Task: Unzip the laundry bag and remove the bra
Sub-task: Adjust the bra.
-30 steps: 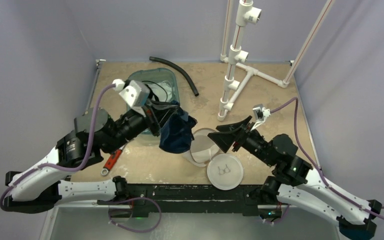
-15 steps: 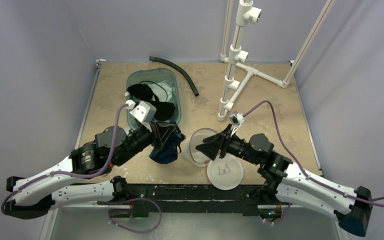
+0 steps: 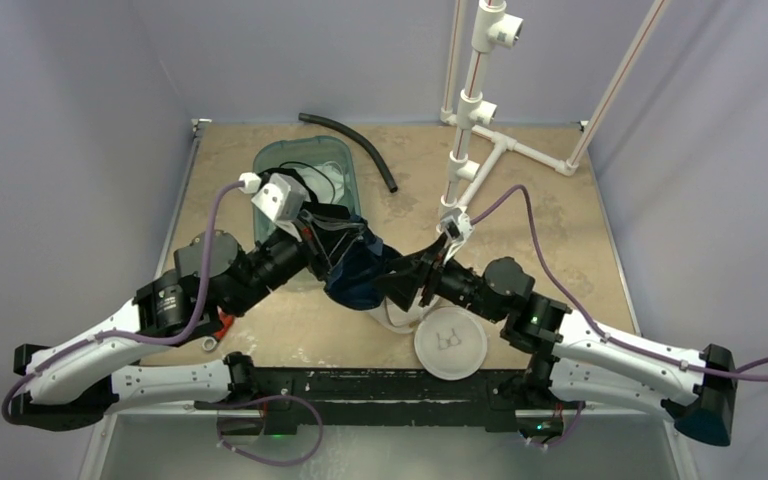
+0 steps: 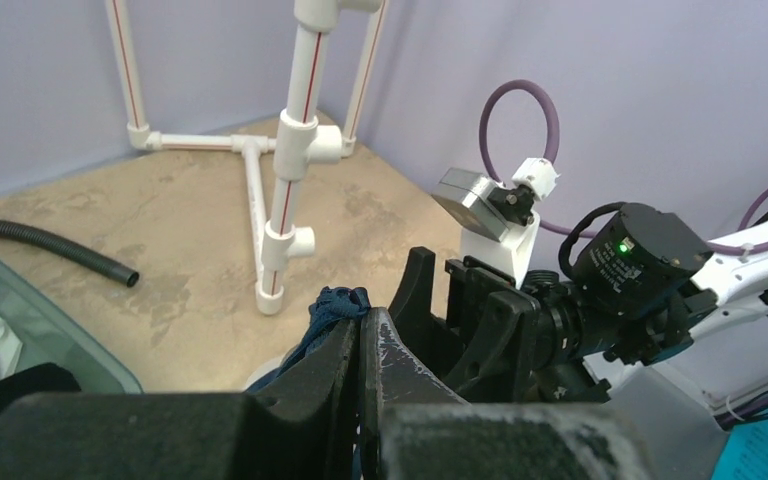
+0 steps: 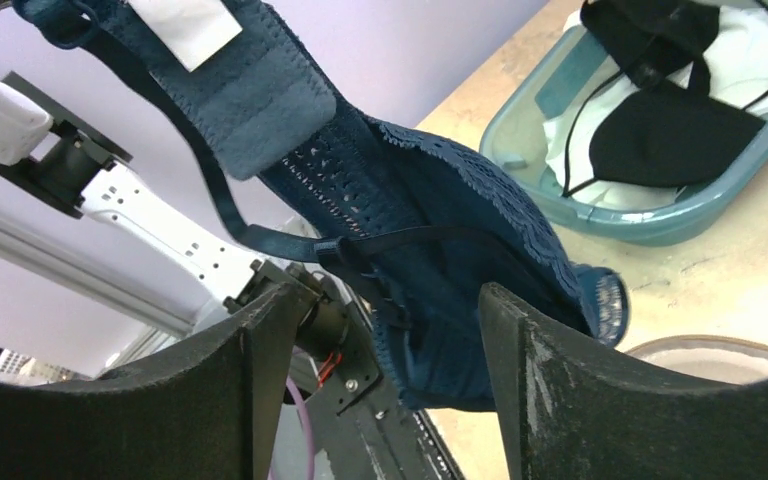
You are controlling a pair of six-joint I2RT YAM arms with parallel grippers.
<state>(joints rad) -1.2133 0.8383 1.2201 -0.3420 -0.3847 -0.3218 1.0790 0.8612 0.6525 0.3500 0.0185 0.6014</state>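
My left gripper (image 3: 332,243) is shut on a dark blue bra (image 3: 358,270) and holds it up over the table; its fabric sticks out above the closed fingertips in the left wrist view (image 4: 338,303). My right gripper (image 3: 407,277) is open, its jaws on either side of the hanging bra (image 5: 430,250) without pinching it. The white mesh laundry bag (image 3: 400,312) stands open below the bra, mostly hidden by the right gripper. Its flat round top (image 3: 450,343) with a small black bra outline lies on the table to the right of it.
A teal plastic tub (image 3: 345,163) with black and white garments stands behind the left gripper; it also shows in the right wrist view (image 5: 600,205). A black hose (image 3: 352,138) lies at the back. A white pipe frame (image 3: 470,130) stands back right. A red-handled tool (image 3: 218,330) lies by the left arm.
My left gripper has lowered the bra a little. My right gripper has moved left until its open jaws stand around the hanging bra.
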